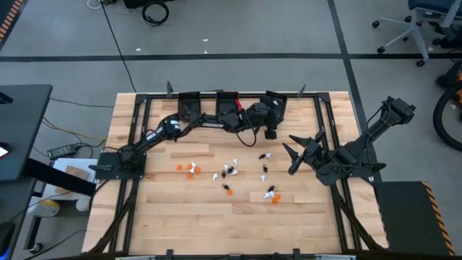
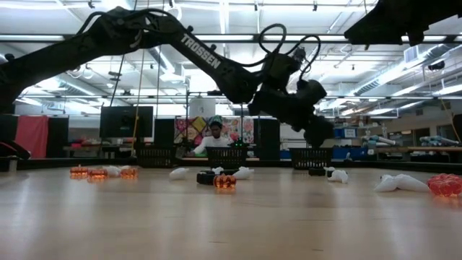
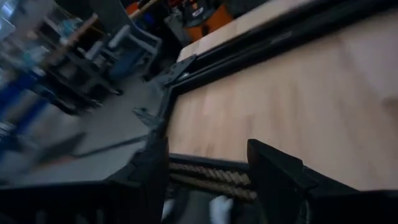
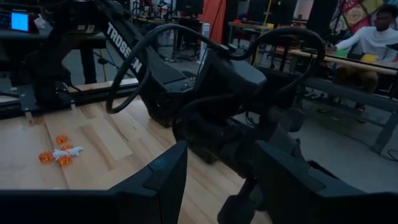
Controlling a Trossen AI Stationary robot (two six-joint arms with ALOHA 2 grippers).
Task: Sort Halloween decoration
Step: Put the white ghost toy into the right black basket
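Observation:
The Halloween decoration, tiny orange, white and black trinkets [image 1: 229,171], lies scattered on the wooden table's middle; the low view shows an orange one [image 2: 224,180] and white ones [image 2: 397,183]. Three black bins stand along the far edge. My left gripper [image 1: 276,110] hovers open over the right-hand bin [image 1: 280,100], fingers on either side of its mesh rim [image 3: 211,176]. A white piece [image 3: 221,208] shows past the rim; I cannot tell whether it lies in the bin. My right gripper [image 1: 297,153] waits open at the table's right, pointing at the left arm, nothing between its fingers [image 4: 168,180].
The other two bins [image 1: 190,105] [image 1: 227,102] stand left of the one under my left gripper. A black frame [image 1: 321,115] rims the table. A cluster of orange trinkets [image 4: 59,152] lies toward the left. A person [image 2: 215,137] sits beyond the far edge.

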